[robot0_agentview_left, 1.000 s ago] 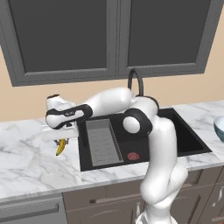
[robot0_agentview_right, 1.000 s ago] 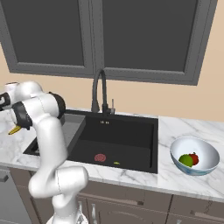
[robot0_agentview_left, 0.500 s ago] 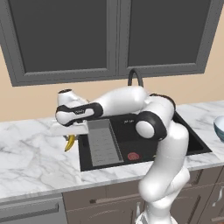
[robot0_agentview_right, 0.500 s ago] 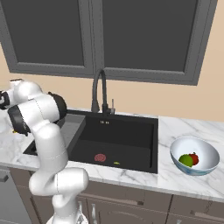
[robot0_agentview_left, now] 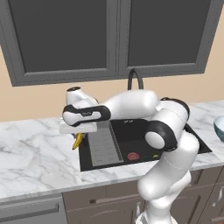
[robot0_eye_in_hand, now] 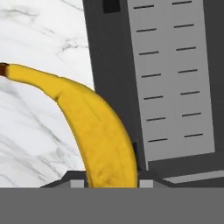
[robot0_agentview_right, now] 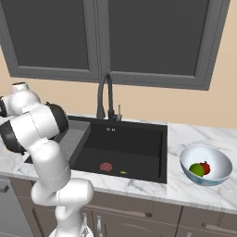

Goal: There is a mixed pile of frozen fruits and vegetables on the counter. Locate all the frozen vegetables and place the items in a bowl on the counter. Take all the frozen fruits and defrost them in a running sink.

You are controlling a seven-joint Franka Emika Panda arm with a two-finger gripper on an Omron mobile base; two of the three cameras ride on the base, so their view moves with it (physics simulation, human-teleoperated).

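Between the gripper (robot0_agentview_left: 78,133) fingers, closed on its upper end: the banana (robot0_eye_in_hand: 94,133), hanging just above the sink (robot0_agentview_left: 140,142) left rim, over the counter (robot0_agentview_left: 30,148) edge. Judged mid-carry, fruit-to-sink step. Next move: across the rim toward the basin, then release; water not seen running. Directly ahead of the gripper: grey ribbed tray (robot0_eye_in_hand: 175,78). Well beyond, past the faucet (robot0_agentview_right: 104,97): bowl (robot0_agentview_right: 206,157) holding a green piece (robot0_agentview_right: 196,169) and a red piece (robot0_agentview_right: 205,167). No obstruction noted along the short path.

Veined marble counter (robot0_agentview_left: 35,148) (glossy)
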